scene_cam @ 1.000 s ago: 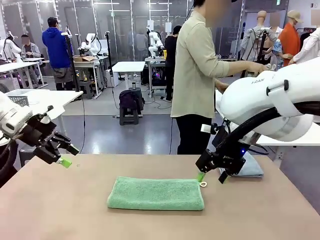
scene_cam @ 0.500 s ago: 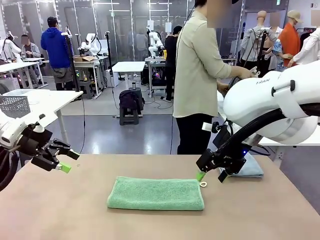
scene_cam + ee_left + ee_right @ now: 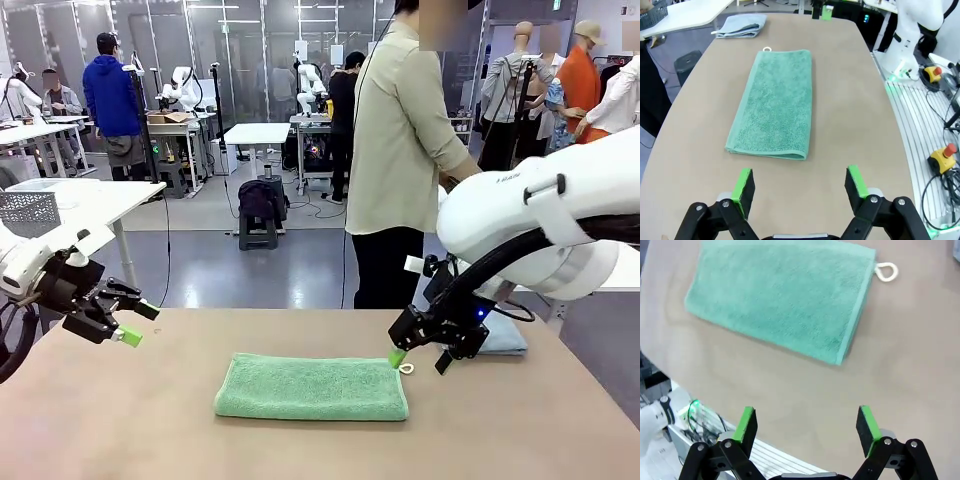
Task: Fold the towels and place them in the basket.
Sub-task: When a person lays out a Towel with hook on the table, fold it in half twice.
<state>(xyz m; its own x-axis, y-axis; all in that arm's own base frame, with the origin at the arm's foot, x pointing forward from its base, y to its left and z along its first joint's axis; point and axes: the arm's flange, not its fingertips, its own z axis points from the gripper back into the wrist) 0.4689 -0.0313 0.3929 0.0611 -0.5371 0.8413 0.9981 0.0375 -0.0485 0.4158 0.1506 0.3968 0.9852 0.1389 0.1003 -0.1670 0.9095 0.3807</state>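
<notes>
A mint green towel lies folded flat mid-table, its white loop at the right far corner. My right gripper hangs open well above the table, on the near side of the towel. The right wrist view has the towel ahead of the open right gripper. My left gripper is open above the table's left edge, well clear of the towel, with nothing between its fingers. A pale grey-blue towel lies folded at the far right edge. The grey mesh basket stands on a white side table at the left.
A person in a beige shirt stands at the far side of the table, turned to the right. The white side table is beyond the left edge. An emergency-stop button and cables lie on the white metal frame beside the table.
My left gripper has barely moved. The right gripper has shifted slightly. The person has lowered the outstretched arm.
</notes>
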